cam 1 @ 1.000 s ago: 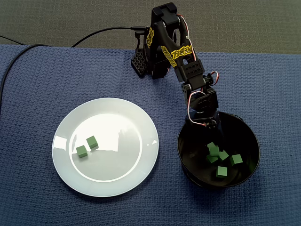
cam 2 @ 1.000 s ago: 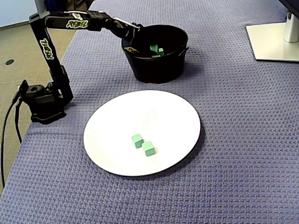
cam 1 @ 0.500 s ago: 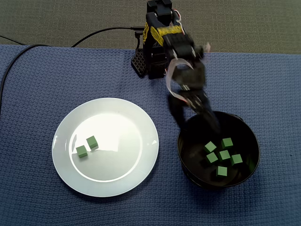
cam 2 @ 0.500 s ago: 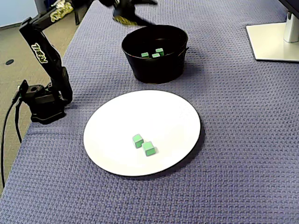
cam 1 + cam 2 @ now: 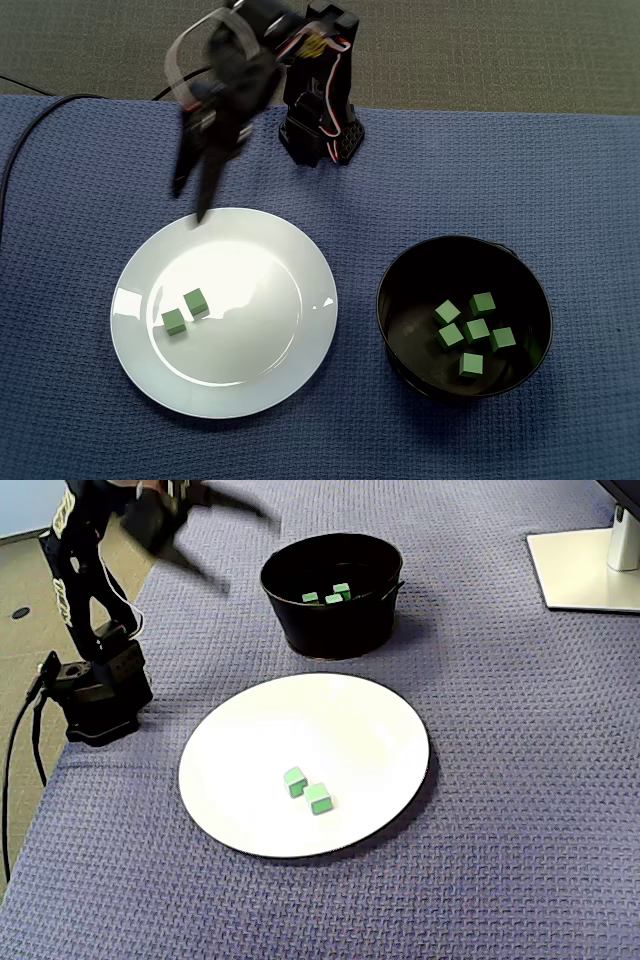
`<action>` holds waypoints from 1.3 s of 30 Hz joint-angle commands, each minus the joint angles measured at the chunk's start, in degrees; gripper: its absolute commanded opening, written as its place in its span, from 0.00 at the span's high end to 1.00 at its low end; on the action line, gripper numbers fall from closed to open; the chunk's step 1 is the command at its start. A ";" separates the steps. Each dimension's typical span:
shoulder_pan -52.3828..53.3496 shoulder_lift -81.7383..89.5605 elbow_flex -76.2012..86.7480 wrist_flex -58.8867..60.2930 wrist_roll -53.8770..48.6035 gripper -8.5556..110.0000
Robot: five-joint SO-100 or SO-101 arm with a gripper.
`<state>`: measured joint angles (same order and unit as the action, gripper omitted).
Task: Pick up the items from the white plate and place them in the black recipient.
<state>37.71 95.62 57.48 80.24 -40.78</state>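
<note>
Two green cubes (image 5: 174, 321) (image 5: 196, 302) lie side by side on the left part of the white plate (image 5: 250, 340); the lower fixed view shows them (image 5: 295, 781) (image 5: 319, 799) near the middle of the plate (image 5: 330, 720). The black bowl (image 5: 384, 318) (image 5: 330, 630) holds several green cubes (image 5: 470, 330) (image 5: 335, 592). My gripper (image 5: 190, 203) hangs blurred in the air over the plate's far left rim, open, with nothing between its fingers. In the lower fixed view the gripper (image 5: 245, 550) is up left of the bowl.
The arm's base (image 5: 320, 130) (image 5: 95, 695) stands at the cloth's edge, with a black cable (image 5: 60, 100) running off from it. A white stand foot (image 5: 590, 570) sits at the top right. A blue woven cloth (image 5: 560, 180) covers the table.
The gripper has lifted out of the black bowl and swung across to the far left rim of the plate. The two cubes on the plate have not moved.
</note>
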 commanded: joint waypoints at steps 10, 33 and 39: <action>4.39 -17.84 25.49 -18.81 -11.34 0.66; -1.58 -25.40 35.16 -34.10 -16.17 0.76; -1.76 -25.40 35.68 -34.98 -15.82 0.93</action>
<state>36.83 69.79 93.25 46.49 -56.34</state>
